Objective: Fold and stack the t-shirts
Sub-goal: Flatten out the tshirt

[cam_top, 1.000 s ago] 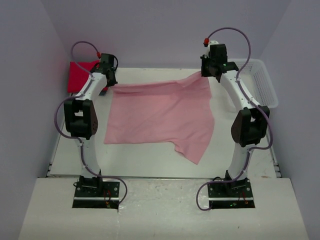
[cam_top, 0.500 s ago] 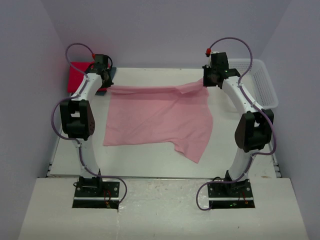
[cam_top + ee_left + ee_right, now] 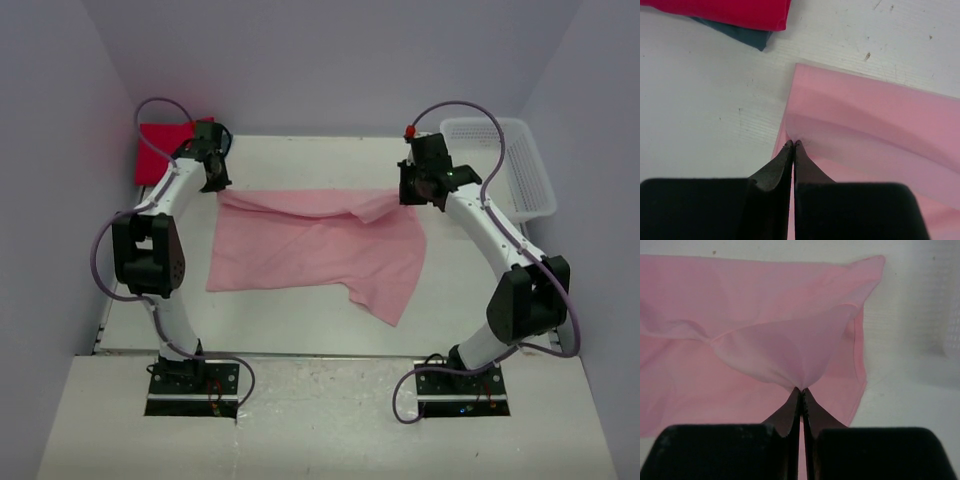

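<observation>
Along the far edge of the large pale pink cloth t-shirt (image 3: 320, 250), my left tool (image 3: 793, 143) and right tool (image 3: 801, 389) each clamp it, white tabletop (image 3: 320, 160) beyond.

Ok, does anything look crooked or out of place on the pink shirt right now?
Yes: the pink shirt lies skewed. Its near right corner juts out toward the arms, and the far edge bunches into a pucker where the right gripper pinches it.

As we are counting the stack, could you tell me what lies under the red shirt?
A dark teal shirt lies under the red shirt; only one corner of it pokes out. The rest is covered, so anything further beneath cannot be seen.
</observation>
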Tool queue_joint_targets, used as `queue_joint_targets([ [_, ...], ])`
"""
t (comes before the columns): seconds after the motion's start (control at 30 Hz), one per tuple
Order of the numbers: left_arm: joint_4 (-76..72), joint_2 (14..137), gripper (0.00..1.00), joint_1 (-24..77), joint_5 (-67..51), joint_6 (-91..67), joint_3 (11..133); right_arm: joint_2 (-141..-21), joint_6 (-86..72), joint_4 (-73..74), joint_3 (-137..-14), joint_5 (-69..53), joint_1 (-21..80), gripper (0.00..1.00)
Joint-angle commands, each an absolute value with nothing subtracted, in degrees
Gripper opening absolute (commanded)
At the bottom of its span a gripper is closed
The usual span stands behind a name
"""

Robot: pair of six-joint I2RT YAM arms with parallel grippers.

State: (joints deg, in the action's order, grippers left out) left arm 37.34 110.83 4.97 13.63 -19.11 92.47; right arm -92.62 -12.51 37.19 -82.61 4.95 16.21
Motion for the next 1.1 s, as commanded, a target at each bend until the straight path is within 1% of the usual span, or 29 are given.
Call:
queue_joint_targets([
  [0.0,37.88,106.09,0.00,5.27,15.56,-19.42,90.71,-89.30,-15.47,38.06,-78.76,8.00,17.14,0.00],
  [0.07,37.36,105.12,0.00,5.27,15.47,-19.34,89.83,-88.42,-16.08,37.36,-76.22,8.17,17.14,0.00],
  [0.23,37.88,105.20,0.00,5.27,17.05,-18.90,87.98,-88.50,-16.52,36.83,-74.18,7.30,17.14,0.00],
  [0.5,39.37,106.70,0.00,5.27,19.86,-20.83,86.57,-92.02,-16.70,36.74,-74.18,7.21,17.23,0.00],
  [0.8,39.20,106.88,0.00,5.27,18.11,-21.97,87.36,-92.55,-16.53,36.47,-74.70,8.70,17.23,0.00],
  [0.87,38.24,104.95,0.00,5.27,17.84,-22.15,87.37,-89.57,-15.74,34.90,-74.97,9.31,17.49,0.00],
  [0.93,36.49,100.48,0.00,5.27,16.53,-22.15,87.10,-86.41,-15.65,34.02,-75.75,9.06,17.75,0.00],
  [1.07,34.55,91.34,0.00,5.36,11.70,-21.89,87.27,-75.97,-13.98,35.68,-79.62,11.77,20.91,0.00],
])
